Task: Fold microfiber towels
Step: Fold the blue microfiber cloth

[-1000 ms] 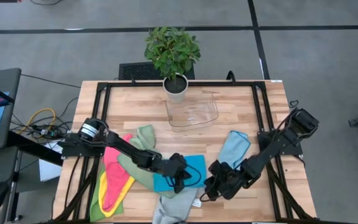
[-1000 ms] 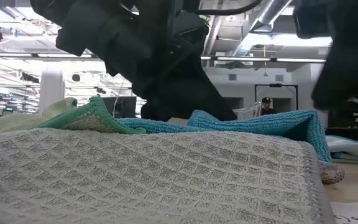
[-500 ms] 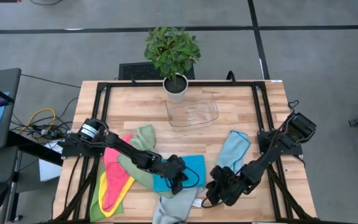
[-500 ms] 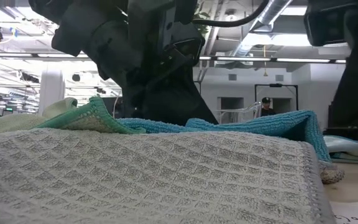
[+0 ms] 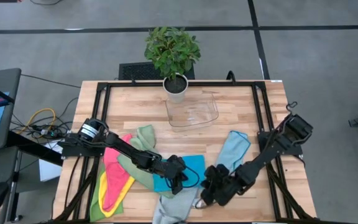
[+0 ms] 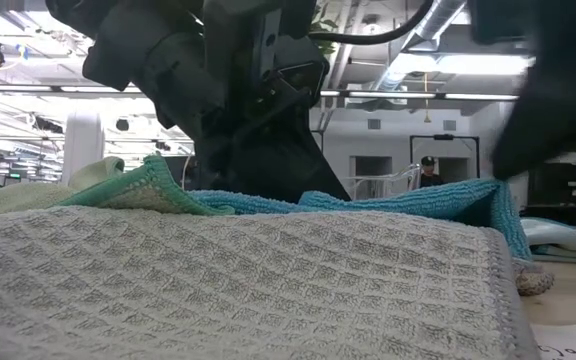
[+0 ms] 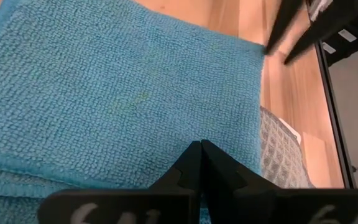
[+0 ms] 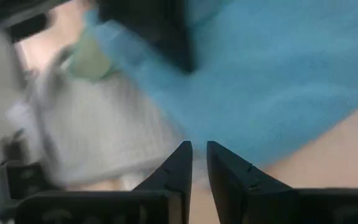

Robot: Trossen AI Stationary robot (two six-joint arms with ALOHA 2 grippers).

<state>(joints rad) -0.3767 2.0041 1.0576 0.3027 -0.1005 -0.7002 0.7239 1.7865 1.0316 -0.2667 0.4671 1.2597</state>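
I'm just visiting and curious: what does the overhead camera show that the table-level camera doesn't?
Only the high view shows the whole potted plant, the whole clear tray, the pink towel and both arms whole, the right gripper low near the table's front edge. Only the low view shows the room behind and a distant person. Both show the bright blue towel, the grey towel and the left gripper pressing the blue one.

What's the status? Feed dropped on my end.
Left gripper shut, pressing on blue towel. Right gripper slightly open, empty, at the blue towel's near edge. Grey towel alongside.
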